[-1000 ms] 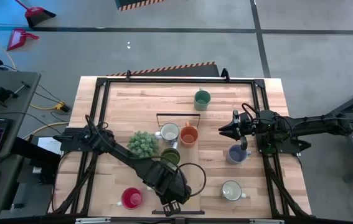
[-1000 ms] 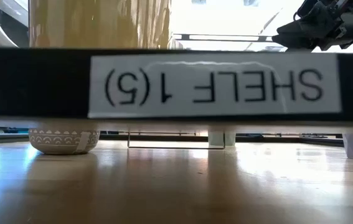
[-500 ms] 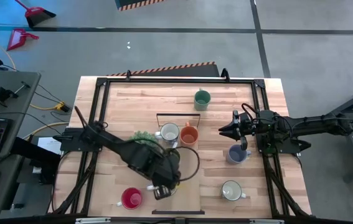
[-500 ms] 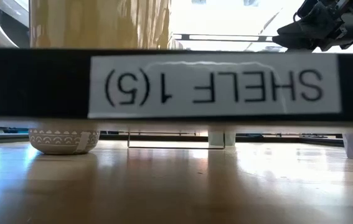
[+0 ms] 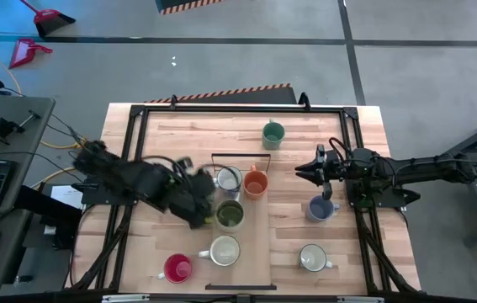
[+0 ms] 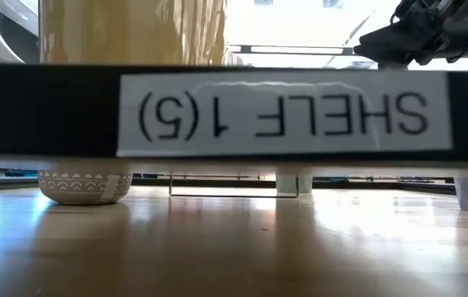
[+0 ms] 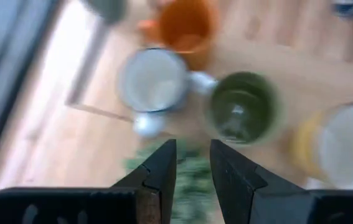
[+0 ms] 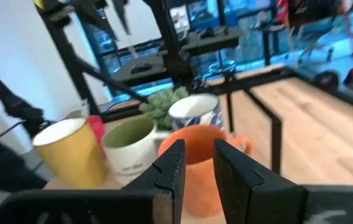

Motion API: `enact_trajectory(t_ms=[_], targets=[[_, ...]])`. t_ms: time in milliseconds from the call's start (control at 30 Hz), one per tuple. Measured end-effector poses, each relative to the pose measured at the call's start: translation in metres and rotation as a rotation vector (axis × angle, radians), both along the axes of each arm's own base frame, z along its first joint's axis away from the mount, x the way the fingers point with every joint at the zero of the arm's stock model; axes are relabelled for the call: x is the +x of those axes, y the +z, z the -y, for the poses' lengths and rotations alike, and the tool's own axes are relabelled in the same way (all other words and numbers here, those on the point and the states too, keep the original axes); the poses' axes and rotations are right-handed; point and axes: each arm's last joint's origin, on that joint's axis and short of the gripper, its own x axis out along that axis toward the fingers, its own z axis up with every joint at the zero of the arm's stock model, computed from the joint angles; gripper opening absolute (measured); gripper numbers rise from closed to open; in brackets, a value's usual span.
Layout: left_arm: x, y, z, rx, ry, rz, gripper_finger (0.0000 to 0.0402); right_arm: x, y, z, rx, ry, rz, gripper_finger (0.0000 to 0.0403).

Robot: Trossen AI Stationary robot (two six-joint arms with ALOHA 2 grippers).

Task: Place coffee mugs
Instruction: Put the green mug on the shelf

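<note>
My left gripper [image 5: 198,215] hangs empty and open by a narrow gap [image 7: 192,149] above the spiky plant [image 7: 188,183], left of the olive green mug [image 5: 230,214]. A yellow-sided, cream-lined mug [image 5: 225,250] stands upright on the near end of the raised wooden shelf. The patterned white mug [image 5: 229,178] and the orange mug [image 5: 256,182] stand side by side at the centre. My right gripper [image 5: 299,173], also open by a narrow gap [image 8: 198,148], waits right of the orange mug [image 8: 195,162], above table height. Teal [image 5: 272,133], blue-grey [image 5: 320,208], red [image 5: 177,268] and cream-white [image 5: 312,257] mugs stand apart.
A thin black wire frame [image 5: 240,155] rises around the centre mugs. Black rails [image 5: 134,135] border the table. In the low view a black bar labelled SHELF [image 6: 283,111] blocks most of the scene, and the plant's patterned pot shows under it.
My left arm has swung fast from the table's near edge back toward the left and far side, ending over the plant. The yellow-sided mug that was under its gripper now stands on the shelf. My right arm has barely moved.
</note>
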Motion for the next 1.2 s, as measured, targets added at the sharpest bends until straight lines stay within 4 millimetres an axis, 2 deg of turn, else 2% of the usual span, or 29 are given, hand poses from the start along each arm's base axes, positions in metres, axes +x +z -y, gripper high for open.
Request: enact_trajectory(t_ms=[233,500,667,900,1000,1100,1200], targets=[[-0.055,-0.012,-0.037,0.031,0.061,0.111,0.0087,0.000,0.007,0.003,-0.044,-0.111,0.067,0.0067],[-0.102,-0.055,-0.065,-0.003,0.015,0.291,0.0087,-0.001,0.010,0.005,-0.021,-0.188,0.100,0.0067],[-0.114,-0.085,-0.078,-0.010,-0.043,0.421,0.0087,0.000,0.024,0.008,-0.044,-0.260,0.116,0.0067],[-0.118,-0.107,-0.090,-0.034,-0.124,0.559,0.0087,0.014,0.052,0.016,-0.134,-0.372,0.004,0.0067],[-0.118,-0.111,-0.094,-0.063,-0.148,0.620,0.0087,0.022,0.059,0.030,-0.118,-0.534,-0.120,0.0067],[-0.119,-0.113,-0.100,-0.062,-0.144,0.655,0.0087,0.025,0.064,0.054,-0.049,-0.740,-0.244,0.0067],[-0.118,-0.111,-0.104,-0.074,-0.123,0.680,0.0087,0.030,0.063,0.077,0.034,-0.787,-0.365,0.0067]])
